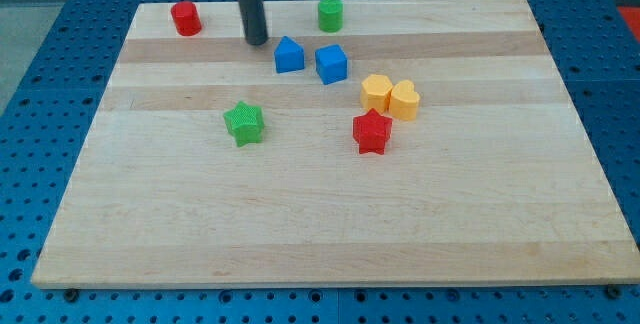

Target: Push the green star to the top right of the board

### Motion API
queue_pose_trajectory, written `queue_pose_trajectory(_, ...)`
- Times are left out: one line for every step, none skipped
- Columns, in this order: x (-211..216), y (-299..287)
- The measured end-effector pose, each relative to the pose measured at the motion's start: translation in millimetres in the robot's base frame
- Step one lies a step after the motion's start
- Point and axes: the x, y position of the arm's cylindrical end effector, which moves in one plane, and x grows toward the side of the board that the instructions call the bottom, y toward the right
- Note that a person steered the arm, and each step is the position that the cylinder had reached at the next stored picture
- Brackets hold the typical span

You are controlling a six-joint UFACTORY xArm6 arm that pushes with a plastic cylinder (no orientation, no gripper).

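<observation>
Green star (244, 123) sits left of board centre, flat on the wood, points clearly readable, ribbed-looking top face, bright green. Nothing touching it; open board all around it.

My tip (257, 40) is up toward the view's top, well apart from the star, above it and slightly to the right. Rod comes straight down from the top edge, dark, near vertical, tip on the board surface. No gripper on this rig, so nothing is grasped or clenched: the tip touches no block.

Nearest to the tip: a blue block with a peaked top (289, 55) just to its right, then a blue cube (331, 64) right beside that one, the two near but whether touching I can't tell.

Red cylinder (186, 18) sits at the view's top left, left of the rod. Green cylinder (331, 14) is at the top, right of the rod.

Right of centre: two yellow blocks, one hexagon-like (376, 93) and one heart-like (404, 100), pressed together. Red star (372, 132) sits just below them, close to the left yellow one, to the right of the green star and well apart from it.

Wooden board (320, 234) lies on a blue perforated table (30, 164).
</observation>
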Motion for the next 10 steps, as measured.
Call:
queue_pose_trajectory(27.7, -31.2)
queue_pose_trajectory(73.0, -42.1)
queue_pose_trajectory(119.0, -42.2)
queue_pose_trajectory(157.5, -40.9)
queue_pose_trajectory(185.3, -28.0)
queue_pose_trajectory(186.4, 2.8)
queue_pose_trajectory(180.3, 23.5)
queue_pose_trajectory(172.3, 24.2)
queue_pose_trajectory(168.6, 11.4)
queue_pose_trajectory(160.5, 10.0)
